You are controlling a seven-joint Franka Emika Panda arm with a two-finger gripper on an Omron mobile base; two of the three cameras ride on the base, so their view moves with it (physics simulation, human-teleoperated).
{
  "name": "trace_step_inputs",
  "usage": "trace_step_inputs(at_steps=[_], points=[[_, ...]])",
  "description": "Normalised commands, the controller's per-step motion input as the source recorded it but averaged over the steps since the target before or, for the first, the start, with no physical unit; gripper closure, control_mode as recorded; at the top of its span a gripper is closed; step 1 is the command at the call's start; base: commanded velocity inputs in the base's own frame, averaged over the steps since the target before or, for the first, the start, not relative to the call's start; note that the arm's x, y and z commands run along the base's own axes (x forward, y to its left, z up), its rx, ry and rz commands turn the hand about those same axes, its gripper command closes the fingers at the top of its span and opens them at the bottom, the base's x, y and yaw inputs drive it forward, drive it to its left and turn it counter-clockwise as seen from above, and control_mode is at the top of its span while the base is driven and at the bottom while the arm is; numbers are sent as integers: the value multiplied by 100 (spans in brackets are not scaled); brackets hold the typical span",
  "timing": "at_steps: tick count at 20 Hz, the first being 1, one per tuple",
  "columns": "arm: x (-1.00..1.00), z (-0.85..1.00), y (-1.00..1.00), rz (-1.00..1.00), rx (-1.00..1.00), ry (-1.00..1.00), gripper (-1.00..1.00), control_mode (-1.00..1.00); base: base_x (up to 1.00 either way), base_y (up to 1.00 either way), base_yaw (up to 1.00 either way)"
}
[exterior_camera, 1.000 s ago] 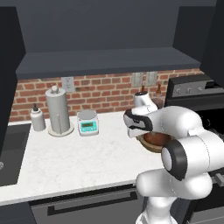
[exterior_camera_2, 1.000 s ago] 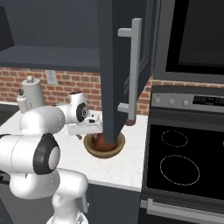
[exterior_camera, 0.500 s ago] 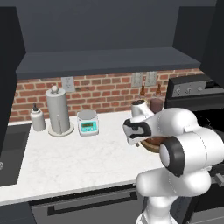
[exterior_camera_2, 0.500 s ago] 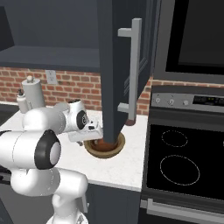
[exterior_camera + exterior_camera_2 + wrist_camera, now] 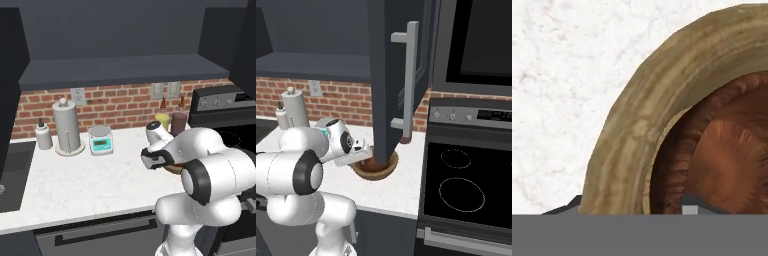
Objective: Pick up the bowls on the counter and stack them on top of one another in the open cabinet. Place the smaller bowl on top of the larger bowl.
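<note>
The gripper point(image 5: 630, 206) is lowered onto the rim of the larger bowl point(image 5: 637, 115), with one dark fingertip point(image 5: 564, 206) seen outside the thick tan rim and the other point(image 5: 698, 205) inside, over the browner hollow; the rim is straddled by the jaws, though whether it is actually pinched cannot be told. In the left base view the hand point(image 5: 156, 157) is seen pressed low against the bowl, which is largely hidden behind the white arm point(image 5: 210, 160). The larger bowl point(image 5: 375, 170) rests on the counter point(image 5: 391, 192) near the black stovetop point(image 5: 466, 185) (the smaller dark bowl point(image 5: 376, 162) appears to sit inside it, partly masked by an open cabinet door point(image 5: 393, 75)). Further back on the counter point(image 5: 85, 180) stand a paper towel roll point(image 5: 66, 127), a small kitchen scale point(image 5: 101, 140) and a white bottle point(image 5: 43, 135). The open cabinet point(image 5: 120, 70) is seen above them.
</note>
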Motion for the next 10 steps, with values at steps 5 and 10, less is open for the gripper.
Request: trace_step_inputs(at_steps=[5,10], points=[[0,0,0,0,0,-1,100,-100,0,0,0],[-44,67,0,13,0,-23,100,-100,0,0,0]])
